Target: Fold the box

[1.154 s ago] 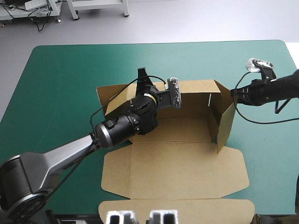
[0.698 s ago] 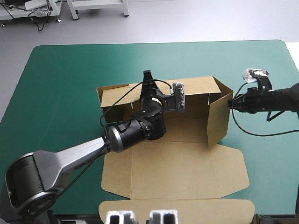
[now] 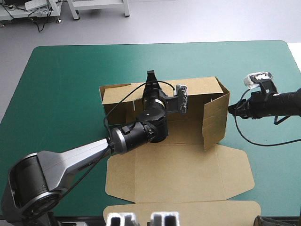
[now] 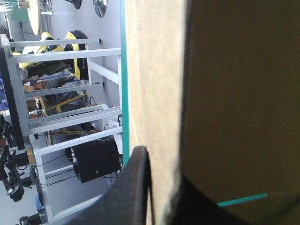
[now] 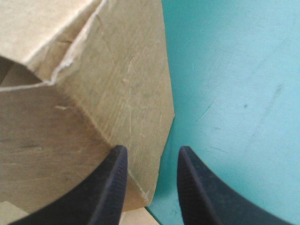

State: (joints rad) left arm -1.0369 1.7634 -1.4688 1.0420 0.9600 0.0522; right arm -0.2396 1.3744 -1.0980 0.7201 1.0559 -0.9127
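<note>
The brown box (image 3: 178, 169) lies mid-table with its lid panel flat toward the near edge. Its back wall (image 3: 197, 89) stands upright, and my left gripper (image 3: 150, 77) reaches over the wall's top edge from inside. In the left wrist view the left gripper (image 4: 161, 173) is shut on that board (image 4: 150, 70), the sheet running between its fingers. The right side wall (image 3: 215, 120) is raised and leans inward. My right gripper (image 3: 230, 109) is at its outer face. In the right wrist view this gripper (image 5: 152, 148) is open, the wall's (image 5: 117, 93) lower corner between its fingers.
The lid's front flap (image 3: 183, 209) reaches the table's near edge. Side flaps (image 3: 237, 174) spread flat on either side of the lid. The teal-green cover (image 3: 56, 94) is bare to the left, and also beyond the box.
The right gripper has moved left, swinging the right side wall inward. The left gripper has shifted right along the back wall, which now stands straighter.
</note>
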